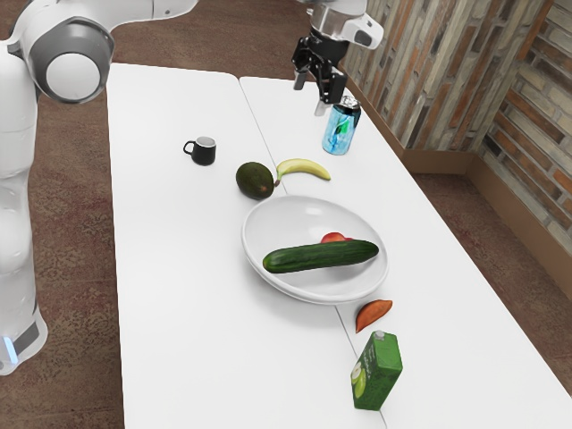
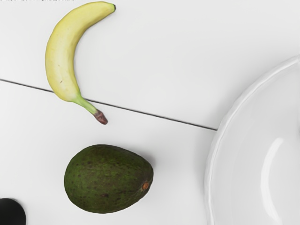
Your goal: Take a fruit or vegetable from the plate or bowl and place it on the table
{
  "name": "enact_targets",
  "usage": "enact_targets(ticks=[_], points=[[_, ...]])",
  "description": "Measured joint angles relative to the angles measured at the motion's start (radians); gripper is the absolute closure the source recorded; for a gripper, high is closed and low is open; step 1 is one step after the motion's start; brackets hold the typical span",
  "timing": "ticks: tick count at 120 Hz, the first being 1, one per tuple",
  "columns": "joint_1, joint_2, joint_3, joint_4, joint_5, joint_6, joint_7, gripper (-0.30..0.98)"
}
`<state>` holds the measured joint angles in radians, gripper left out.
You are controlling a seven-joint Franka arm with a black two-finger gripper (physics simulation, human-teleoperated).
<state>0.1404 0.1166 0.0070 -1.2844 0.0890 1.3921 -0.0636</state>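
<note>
High over the table's far part, my gripper point(image 1: 310, 95) hangs open with nothing between its fingers, up and left of the blue can in the exterior view. A wide white bowl point(image 1: 257, 275) holds a long cucumber point(image 1: 313, 256) lying across a red fruit point(image 1: 333, 238), which is partly hidden. Outside the bowl, on the table, are an avocado point(image 1: 256, 180) and a banana point(image 1: 305, 167). In the wrist view the banana point(image 2: 61, 58) and avocado point(image 2: 108, 179) lie apart beside the bowl's rim point(image 2: 216, 145).
The table point(image 1: 179, 295) also carries a black mug point(image 1: 204, 152), a blue can point(image 1: 339, 131), an orange-brown wedge-like piece point(image 1: 373, 313) and a green carton point(image 1: 376, 373). A brick wall stands beyond the table's edge at the exterior view's right.
</note>
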Motion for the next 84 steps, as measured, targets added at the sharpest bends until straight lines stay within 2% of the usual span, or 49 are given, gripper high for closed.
enact_targets(ticks=[15, 23, 29, 40, 50, 58, 64, 84], points=[[-0.009, -0.002, -0.001, 0.000, 0.005, 0.000, -0.004, 0.00], [0.016, -0.001, -0.002, 0.002, -0.020, -0.002, -0.008, 0.00], [0.025, -0.023, -0.006, 0.070, -0.005, -0.010, -0.015, 0.00], [-0.082, -0.053, -0.012, 0.217, 0.029, -0.020, -0.034, 0.00], [-0.245, -0.052, -0.016, 0.243, 0.056, -0.026, -0.052, 0.00], [-0.333, -0.041, -0.032, 0.227, 0.068, -0.029, -0.066, 0.00], [-0.350, -0.016, -0.044, 0.211, 0.072, -0.030, -0.075, 0.00], [-0.318, 0.035, -0.050, 0.190, 0.081, -0.033, -0.106, 0.00]])
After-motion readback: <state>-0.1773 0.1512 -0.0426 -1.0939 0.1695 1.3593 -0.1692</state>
